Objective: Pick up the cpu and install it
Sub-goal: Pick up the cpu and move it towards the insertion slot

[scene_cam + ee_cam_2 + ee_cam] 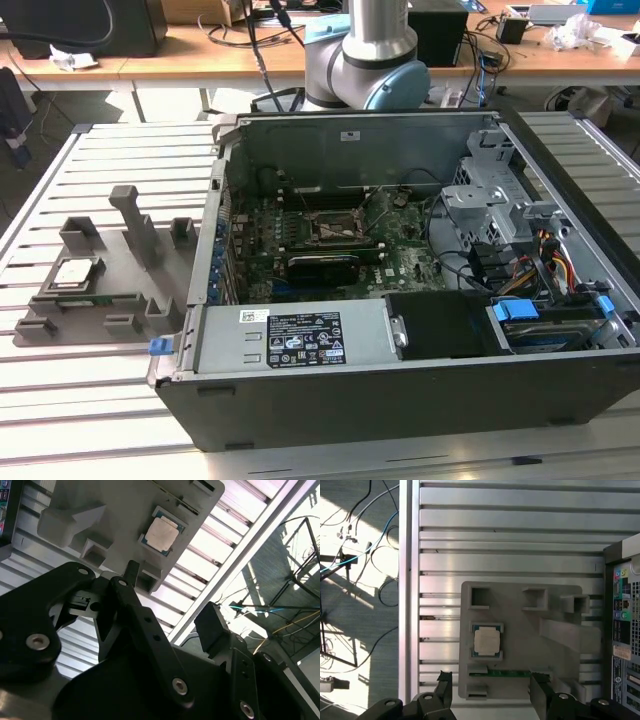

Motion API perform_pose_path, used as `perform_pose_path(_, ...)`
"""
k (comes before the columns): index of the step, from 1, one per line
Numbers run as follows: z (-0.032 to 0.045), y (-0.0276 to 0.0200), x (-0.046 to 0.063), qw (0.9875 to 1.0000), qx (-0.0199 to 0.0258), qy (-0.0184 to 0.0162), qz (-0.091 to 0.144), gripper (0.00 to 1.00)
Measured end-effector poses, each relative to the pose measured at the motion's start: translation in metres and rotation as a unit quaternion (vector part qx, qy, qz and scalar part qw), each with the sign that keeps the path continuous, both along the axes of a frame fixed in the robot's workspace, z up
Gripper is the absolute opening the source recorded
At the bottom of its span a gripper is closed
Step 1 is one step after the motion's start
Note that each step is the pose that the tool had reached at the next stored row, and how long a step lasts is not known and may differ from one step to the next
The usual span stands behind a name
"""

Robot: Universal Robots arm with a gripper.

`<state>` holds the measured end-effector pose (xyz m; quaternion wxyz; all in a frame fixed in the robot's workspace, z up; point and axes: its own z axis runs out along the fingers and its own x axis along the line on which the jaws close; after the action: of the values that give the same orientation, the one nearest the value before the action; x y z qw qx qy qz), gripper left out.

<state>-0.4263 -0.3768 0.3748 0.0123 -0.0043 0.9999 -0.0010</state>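
First wrist view: we find the gripper [491, 690] with its fingers [538, 695] spread wide and empty, hanging over the grey tray [520, 630], where the cpu [486, 641] lies flat in a square recess. In the exterior view we record the tray resting on a slatted metal table [100, 400], to the exterior view's left of the open computer case [400, 400], with wooden desks [180, 60] and trailing cables [255, 45] behind.

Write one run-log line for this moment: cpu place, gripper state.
cpu: lying in grey tray, not picked | gripper: aimed at tray, clear of cpu | jaws: open, empty
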Motion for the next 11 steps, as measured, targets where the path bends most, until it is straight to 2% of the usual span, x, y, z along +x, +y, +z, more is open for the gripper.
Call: perform_pose_path(11,-0.0053,0.0000,0.0000,1.0000,0.0000,0.0001,0.000,0.72)
